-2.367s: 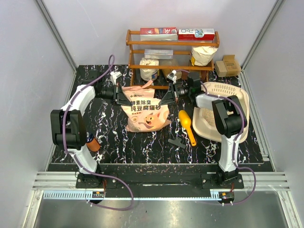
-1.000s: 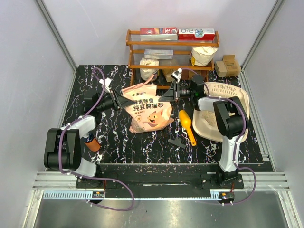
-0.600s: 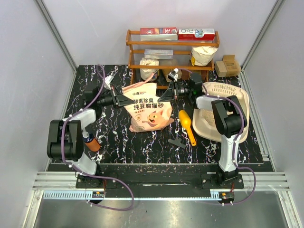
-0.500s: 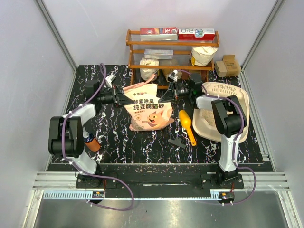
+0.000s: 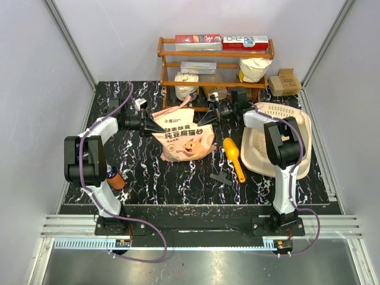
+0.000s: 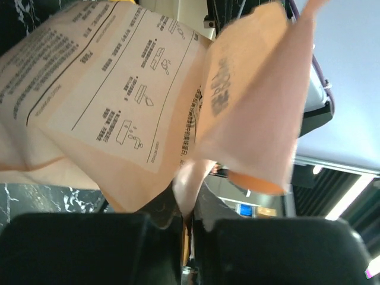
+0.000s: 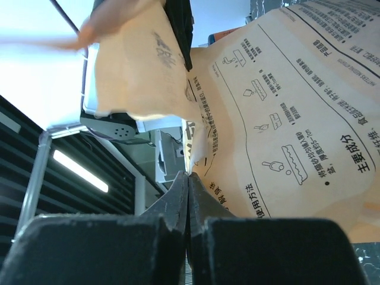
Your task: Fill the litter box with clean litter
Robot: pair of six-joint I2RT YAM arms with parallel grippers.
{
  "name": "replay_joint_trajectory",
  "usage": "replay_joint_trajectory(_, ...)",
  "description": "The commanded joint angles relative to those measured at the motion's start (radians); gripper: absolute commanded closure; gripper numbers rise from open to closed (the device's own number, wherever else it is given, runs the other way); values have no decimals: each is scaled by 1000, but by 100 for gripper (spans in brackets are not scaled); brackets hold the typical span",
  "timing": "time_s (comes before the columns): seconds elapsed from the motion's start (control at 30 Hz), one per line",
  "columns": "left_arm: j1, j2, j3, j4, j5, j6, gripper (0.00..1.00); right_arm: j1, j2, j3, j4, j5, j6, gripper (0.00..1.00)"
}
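**Hands.** The left hand (image 5: 155,126) is clenched on the upper corner of the bag (image 5: 183,135) on its own side. The left wrist view shows pink-orange film pinched between the closed tips. The right hand (image 5: 205,117) is clenched at the opposite upper corner. In its wrist view the tips meet with no gap and the bag's edge runs into them. Film between the tips is too thin to make out, so a grip there is judged from the gathered corner.

**Task items.** The bag is held upright between the two hands, printed face toward the arm bases. Its gathered end is at the fingertips and its body hangs down below them. The litter box (image 5: 279,110) sits on the outer side of the right hand, just beside that arm's forearm. Some clean litter (image 5: 262,144) already covers part of its floor. Whether the bag's mouth is open cannot be told.

**Governing relation.** The box lies sideways from the bag, past the right hand and away from the left. The right hand is the nearer one; the left stands a full bag-width further off. The bag is upright, so the mouth points up rather than into the box.

**Judgement.** The bag must be lifted, carried across and turned over the rim. The yellow scoop (image 5: 233,155) lies in that path and could be struck if the bag is dragged.
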State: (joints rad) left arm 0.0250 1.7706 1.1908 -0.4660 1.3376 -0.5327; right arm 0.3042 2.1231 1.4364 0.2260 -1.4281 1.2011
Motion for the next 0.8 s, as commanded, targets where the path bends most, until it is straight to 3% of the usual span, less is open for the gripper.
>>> replay_joint_trajectory(0.0,-2,-23,-72,207,69,-286,84,-24,-3,90,-217,-40,-77,100)
replay_joint_trajectory(0.07,0,-37,-56,216,46,-290,73,-19,-3,94,-220,-38,-90,100)
replay_joint_trajectory(0.13,7,-57,16,5,-18,5,67,-19,-3,94,-257,-37,-101,100)
replay_joint_trajectory(0.17,7,-68,103,-181,-105,130,61,-19,-2,93,-263,-37,-104,100)
replay_joint_trajectory(0.2,7,-86,128,-230,-162,304,58,-19,0,90,-266,-38,-107,100)
replay_joint_trajectory(0.23,10,-146,131,-241,-208,351,57,-19,0,87,-270,-38,-107,100)
replay_joint_trajectory(0.37,29,-368,2,-81,-452,505,48,-20,6,87,-287,-40,-112,100)
replay_joint_trajectory(0.53,-20,-542,-54,-31,-587,822,43,-19,8,84,-307,-31,-115,100)
replay_joint_trajectory(0.67,-207,-599,-114,71,-678,1150,41,-19,5,78,-339,-23,-115,100)
replay_joint_trajectory(0.7,-241,-591,-122,84,-690,1289,41,-19,3,79,-349,-15,-115,100)
replay_joint_trajectory(0.77,-316,-567,-112,95,-701,1387,40,-19,-2,84,-367,-11,-118,100)
